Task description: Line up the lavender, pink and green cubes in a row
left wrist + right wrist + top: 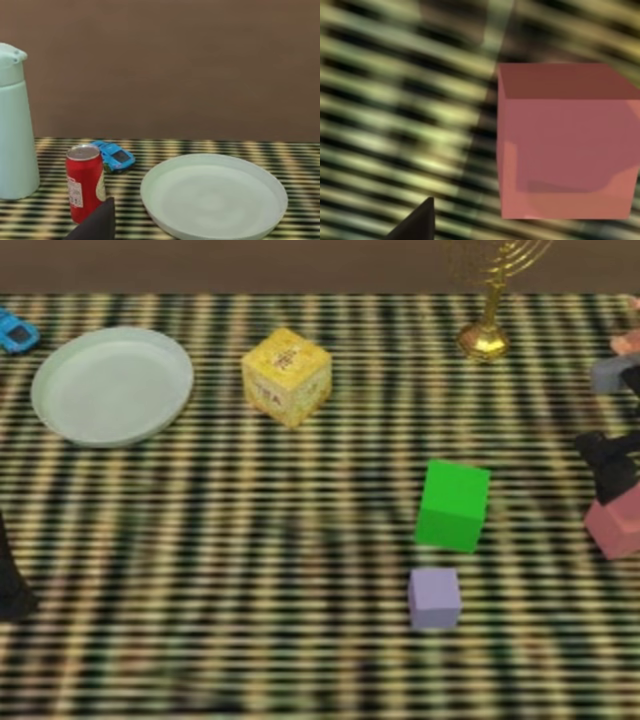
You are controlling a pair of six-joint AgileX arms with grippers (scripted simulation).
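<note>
From above, the bright green matte cube sits right of the table's centre, with the small pale lavender matte cube just nearer than it, close by but apart. The salmon pink matte cube lies at the right edge under the dark right gripper; whether its fingers are apart or closed cannot be told. Far left lies a pale green round plate, with a yellow cube printed "TEA" to its right and a brass stand farther right again. The left arm is parked at the left edge.

The left wrist view shows the plate, a red drink can, a small blue toy car and a pale green jug.

The right wrist view shows the pink cube close up on the striped tabletop, beside one dark fingertip.
</note>
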